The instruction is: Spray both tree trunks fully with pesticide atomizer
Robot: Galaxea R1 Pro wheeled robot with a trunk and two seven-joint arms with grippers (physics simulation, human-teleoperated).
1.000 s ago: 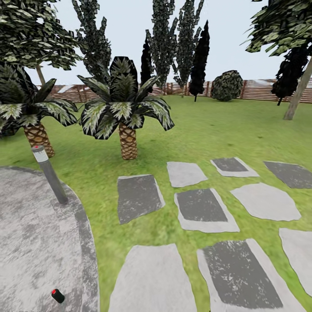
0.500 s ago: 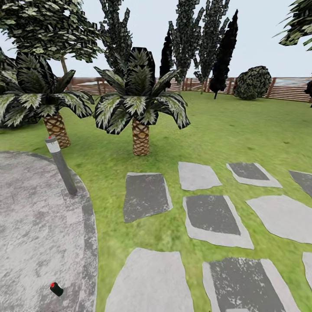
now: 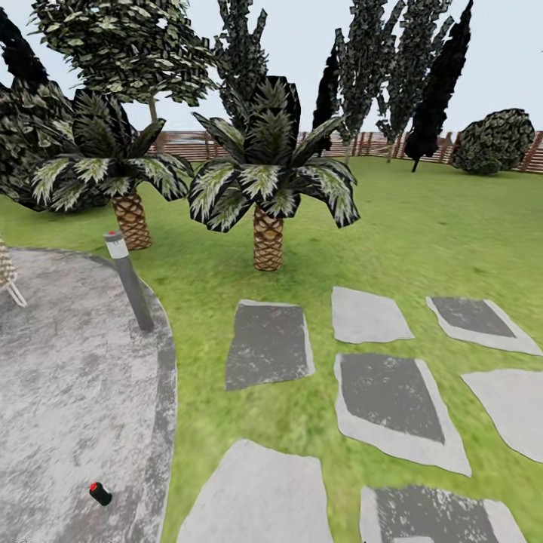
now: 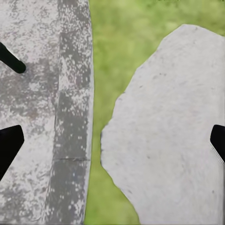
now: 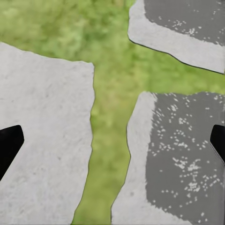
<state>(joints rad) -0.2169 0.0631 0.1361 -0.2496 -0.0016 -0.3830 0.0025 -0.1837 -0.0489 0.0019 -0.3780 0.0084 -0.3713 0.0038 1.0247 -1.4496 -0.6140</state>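
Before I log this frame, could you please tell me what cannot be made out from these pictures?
- Pesticide atomizer, head view: too small to read any nozzle or label; just a dark bottle with a red top on the floor.
- Leafy tree behind the palms: its trunk is mostly hidden by fronds.
- Pale object at the head view's left edge: cut off, unidentifiable.
- Left gripper and right gripper, wrist views: just dark fingertips at the frame edges.

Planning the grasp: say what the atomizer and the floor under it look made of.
Pesticide atomizer: likely plastic, dark matte body with a glossy-looking red top; too small to be sure. Floor: looks like rough concrete, mottled grey with a darker curved border.
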